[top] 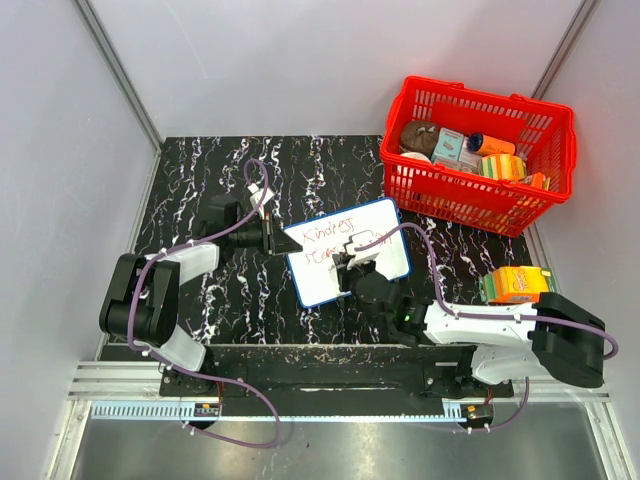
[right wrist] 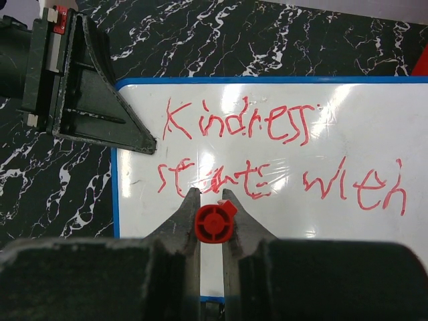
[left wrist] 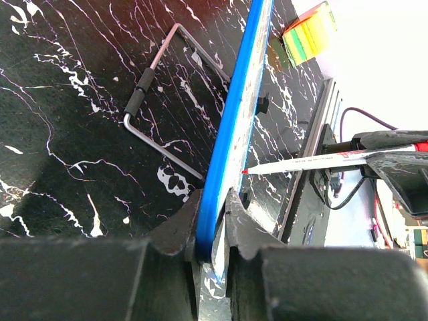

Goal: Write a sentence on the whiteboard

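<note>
Whiteboard (left wrist: 241,100) clamped by its edge in left claw (left wrist: 214,200), marker (right wrist: 214,223) pinched in right claw (right wrist: 210,195) with red sentence (right wrist: 267,154) just ahead of it; next word wants light pressure, steady clamp, fresh line nearer that claw.

The surface (top: 200,180) is a black slab veined with white like marble. Pale grey walls (top: 300,60) close it in on the far, left and right sides, and thin metal posts (top: 120,72) slant up from the far corners. A ribbed metal rail (top: 100,385) runs along the near edge, with a smooth grey sheet (top: 330,455) nearer still. The light is bright and even.
</note>
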